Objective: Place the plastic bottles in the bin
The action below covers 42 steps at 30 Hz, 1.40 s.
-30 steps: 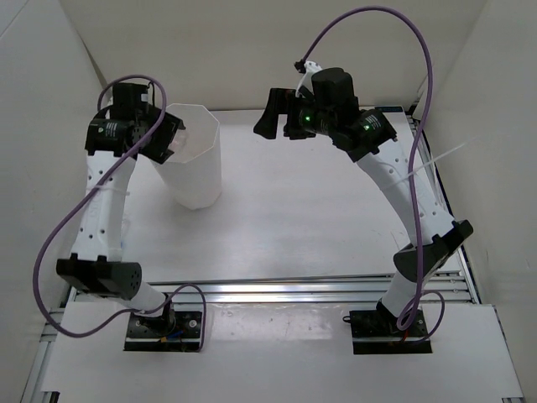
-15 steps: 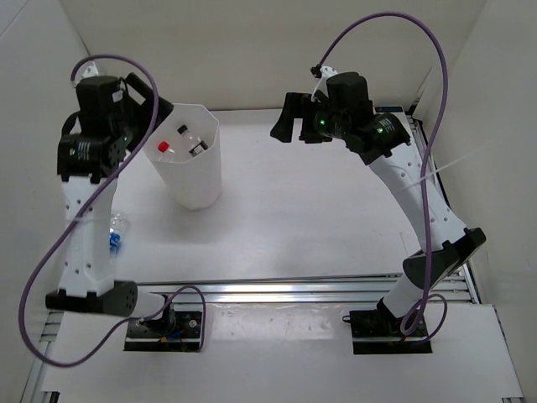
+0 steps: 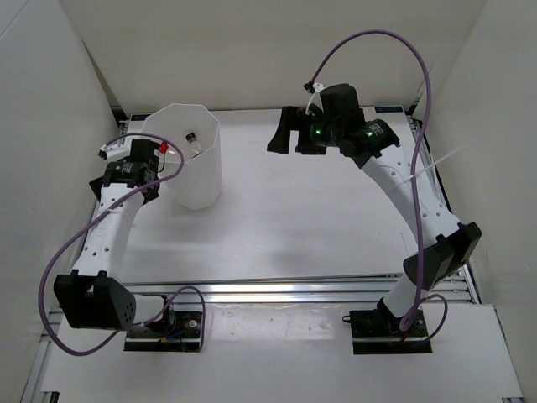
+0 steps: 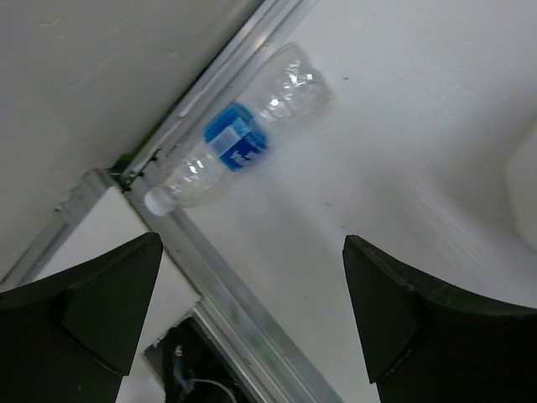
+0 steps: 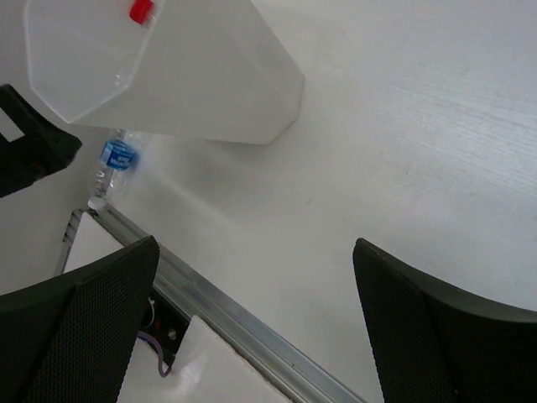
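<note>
White walls (image 3: 252, 50) enclose table (image 3: 302, 227) bearing bin (image 3: 201, 176), bottle (image 4: 239, 147).

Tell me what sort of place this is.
Probably a robot lab test cell: plain white enclosure walls, an aluminium rail frame, left arm and right arm, with a bin and blue-labelled bottle as props.

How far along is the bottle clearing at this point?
Done: a red-capped bottle and a black-capped bottle sit inside the bin; no other is visible in it. In hand: nothing, the left tool and right tool are open and empty. Left: the blue-labelled bottle lies on the table beside the bin.
</note>
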### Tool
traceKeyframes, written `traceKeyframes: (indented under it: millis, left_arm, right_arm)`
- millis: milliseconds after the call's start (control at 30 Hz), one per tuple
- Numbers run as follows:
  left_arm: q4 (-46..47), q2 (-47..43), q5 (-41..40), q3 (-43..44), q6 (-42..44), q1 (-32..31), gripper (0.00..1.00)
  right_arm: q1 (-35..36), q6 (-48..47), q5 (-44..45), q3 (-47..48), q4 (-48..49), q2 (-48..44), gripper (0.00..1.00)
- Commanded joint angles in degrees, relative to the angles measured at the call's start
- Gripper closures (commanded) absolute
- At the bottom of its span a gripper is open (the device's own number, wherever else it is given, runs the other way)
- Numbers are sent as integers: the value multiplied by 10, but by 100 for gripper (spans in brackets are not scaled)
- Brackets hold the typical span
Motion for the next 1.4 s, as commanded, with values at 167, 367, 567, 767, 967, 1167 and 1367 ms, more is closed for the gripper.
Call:
traceKeyframes:
  millis: [167,367,567,767,967,1167,1367]
  left_arm:
    - [112,-14,-88,-71,166,68,0]
    - [155,-10,-71,-163,225,89,0]
    - [222,-15,-9,-235,306,126,1]
    - [297,21,27,-257,375,163,1]
    - [333,56,62,-275,381,174,1]
    - [379,67,80,-314,386,185,1]
    - [406,90,80,-322,388,199,0]
  right_arm:
    - [-9,22,-30,-157,71,-69,0]
    - [-36,22,-25,-203,71,-122,0]
    - [-50,27,-47,-245,71,-167,0]
    - [-50,33,-53,-270,78,-178,0]
    - [-65,27,-36,-287,67,-183,0]
    - [-75,27,-41,-298,67,-178,0]
    - [-81,27,-41,-316,67,-162,0]
